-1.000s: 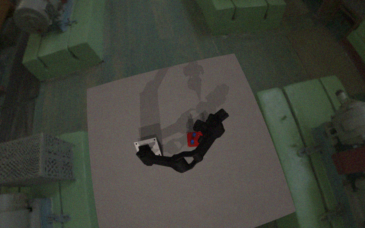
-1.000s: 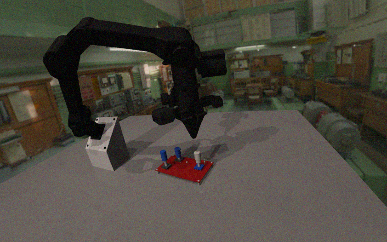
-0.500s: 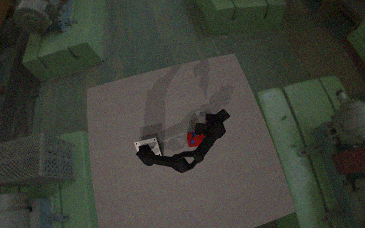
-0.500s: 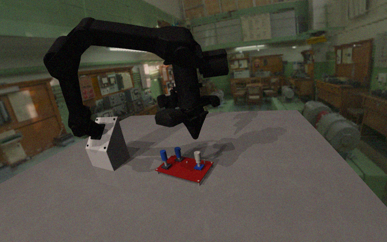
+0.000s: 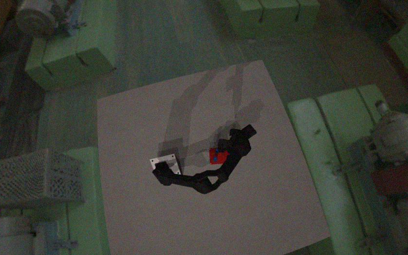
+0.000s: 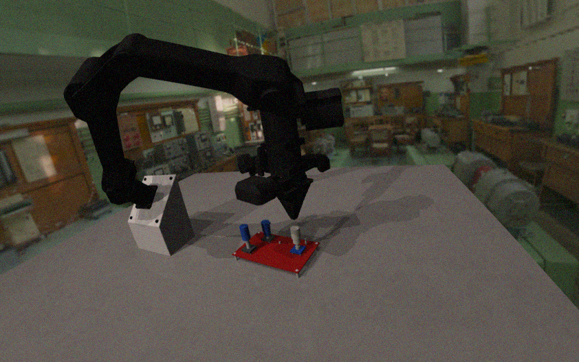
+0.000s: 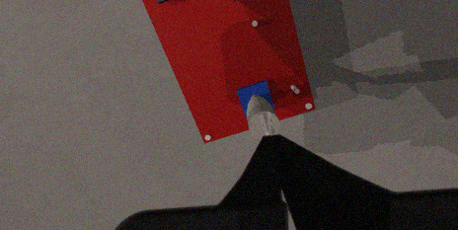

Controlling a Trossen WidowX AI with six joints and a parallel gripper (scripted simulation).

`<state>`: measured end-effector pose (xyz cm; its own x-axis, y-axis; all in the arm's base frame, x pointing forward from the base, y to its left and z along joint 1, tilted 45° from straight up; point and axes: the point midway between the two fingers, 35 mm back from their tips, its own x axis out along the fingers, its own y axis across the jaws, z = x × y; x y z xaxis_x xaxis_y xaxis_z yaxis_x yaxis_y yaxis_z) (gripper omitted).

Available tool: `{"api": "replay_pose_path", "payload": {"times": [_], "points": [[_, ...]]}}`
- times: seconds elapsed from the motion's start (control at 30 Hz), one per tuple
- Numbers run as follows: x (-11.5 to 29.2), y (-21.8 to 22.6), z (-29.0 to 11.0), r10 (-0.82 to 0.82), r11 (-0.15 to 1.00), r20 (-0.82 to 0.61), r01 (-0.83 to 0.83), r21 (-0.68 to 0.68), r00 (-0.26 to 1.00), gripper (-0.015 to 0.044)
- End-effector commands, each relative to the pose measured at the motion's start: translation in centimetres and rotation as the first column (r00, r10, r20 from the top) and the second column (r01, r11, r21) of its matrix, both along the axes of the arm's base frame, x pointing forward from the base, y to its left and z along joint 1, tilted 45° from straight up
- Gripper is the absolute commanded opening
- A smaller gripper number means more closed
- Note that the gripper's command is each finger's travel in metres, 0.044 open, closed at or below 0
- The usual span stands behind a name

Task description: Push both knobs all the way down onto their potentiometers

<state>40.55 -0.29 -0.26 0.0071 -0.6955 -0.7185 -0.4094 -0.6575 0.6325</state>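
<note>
Ribbed pale knob [image 6: 295, 235] stands beneath closed, pointed gripper [image 6: 292, 213].

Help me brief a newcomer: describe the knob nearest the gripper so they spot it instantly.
Find the red circuit board on the grey table. Three knobs stand on it; take the one under the shut gripper. It alone is pale grey-white, the others being blue.

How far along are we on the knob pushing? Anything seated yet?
Only the far blue knob looks seated. In the exterior view the white knob and the near blue knob stand tall above the red circuit board. In hand: the gripper, shut on nothing, hangs just above the white knob, apparently lined up to press it. Left: press the two raised knobs down, open the gripper, move away and hold still.
</note>
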Motion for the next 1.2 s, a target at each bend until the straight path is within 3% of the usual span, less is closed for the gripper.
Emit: {"api": "replay_pose_path", "payload": {"times": [0.0,1.17], "points": [[-0.04,-0.63,-0.55,0.003,1.0,-0.005,-0.003,-0.007,1.0,0.0],[-0.05,-1.46,-1.38,0.003,1.0,-0.005,-0.003,-0.007,1.0,0.0]]}}
